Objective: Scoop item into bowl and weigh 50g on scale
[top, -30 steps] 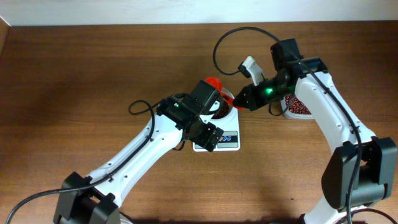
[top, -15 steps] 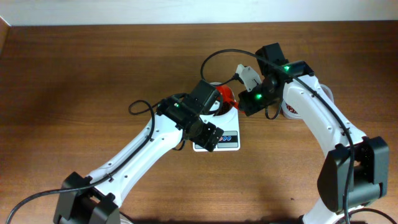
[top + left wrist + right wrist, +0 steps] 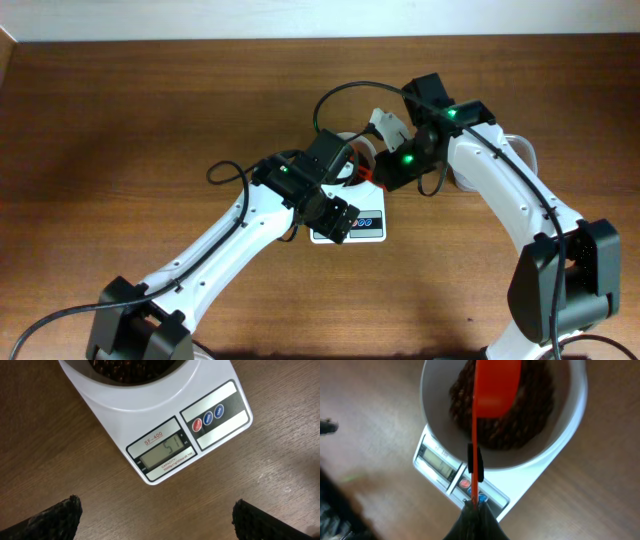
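— Where are the beans?
— The small dark reddish-brown beans (image 3: 500, 425) lie in the round white bowl (image 3: 565, 430). It sits on the small white rectangular digital scale (image 3: 165, 445), on the brown wooden worktop (image 3: 150, 100).
— And my hands?
— Your right hand (image 3: 476, 510) is clamped on the thin handle of the orange-red plastic scoop (image 3: 495, 385), whose cup is over the bowl. Your left hand (image 3: 157, 520) hangs above the scale's display, fingers spread wide, holding nothing.

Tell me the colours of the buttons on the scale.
One red and two blue buttons, clearest in the left wrist view.
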You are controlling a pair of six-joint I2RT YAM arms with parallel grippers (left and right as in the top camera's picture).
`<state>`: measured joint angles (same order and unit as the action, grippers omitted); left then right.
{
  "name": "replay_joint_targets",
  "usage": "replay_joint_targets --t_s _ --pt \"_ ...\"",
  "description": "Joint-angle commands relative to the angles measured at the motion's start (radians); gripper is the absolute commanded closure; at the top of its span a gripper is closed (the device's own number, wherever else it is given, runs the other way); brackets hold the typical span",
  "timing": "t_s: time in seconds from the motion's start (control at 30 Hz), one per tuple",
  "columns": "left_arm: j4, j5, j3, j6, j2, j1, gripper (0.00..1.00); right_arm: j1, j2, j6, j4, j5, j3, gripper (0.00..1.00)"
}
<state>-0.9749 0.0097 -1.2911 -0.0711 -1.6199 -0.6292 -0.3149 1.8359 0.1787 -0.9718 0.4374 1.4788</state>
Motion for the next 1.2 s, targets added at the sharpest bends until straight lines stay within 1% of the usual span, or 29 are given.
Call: replay_joint_targets --t_s 0.0,0.13,0.27,0.37,0.5,0.67,0.77,1.0,1.07,1.17 --pt "0.002 -0.006 0.002 0.009 -0.004 -0.004 0.01 -0.008 0.003 -0.004 0.025 -0.031 -0.005 0.96" --pt "0.002 -0.006 0.002 0.009 -0.004 -0.004 0.01 -0.065 0.004 -0.004 -0.015 -0.031 -0.039 0.96" --pt "0.002 -0.006 0.002 0.009 -0.004 -0.004 0.01 -0.086 0.003 -0.004 -0.031 -0.029 -0.062 0.96" --pt "0.002 -0.006 0.002 0.009 -0.004 -0.004 0.01 -0.054 0.003 -0.004 -0.08 0.024 -0.016 0.96" --pt "0.002 -0.006 0.002 0.009 -0.004 -0.004 0.01 0.019 0.003 0.0 -0.1 0.212 0.019 0.96" --pt "0.002 -0.006 0.002 0.009 -0.004 -0.004 0.01 0.092 0.003 0.026 -0.09 0.249 0.019 0.96" --pt "0.002 -0.006 0.002 0.009 -0.004 -0.004 0.01 0.115 0.003 0.057 -0.091 0.349 0.02 0.96" --pt "0.002 -0.006 0.002 0.009 -0.004 -0.004 0.01 0.18 0.003 0.057 -0.195 0.394 0.114 0.96" --pt "0.002 -0.006 0.002 0.009 -0.004 -0.004 0.01 0.193 0.003 0.08 -0.233 0.393 0.138 0.96" --pt "0.002 -0.006 0.002 0.009 -0.004 -0.004 0.01 0.257 0.003 0.098 -0.308 0.389 0.216 0.96"
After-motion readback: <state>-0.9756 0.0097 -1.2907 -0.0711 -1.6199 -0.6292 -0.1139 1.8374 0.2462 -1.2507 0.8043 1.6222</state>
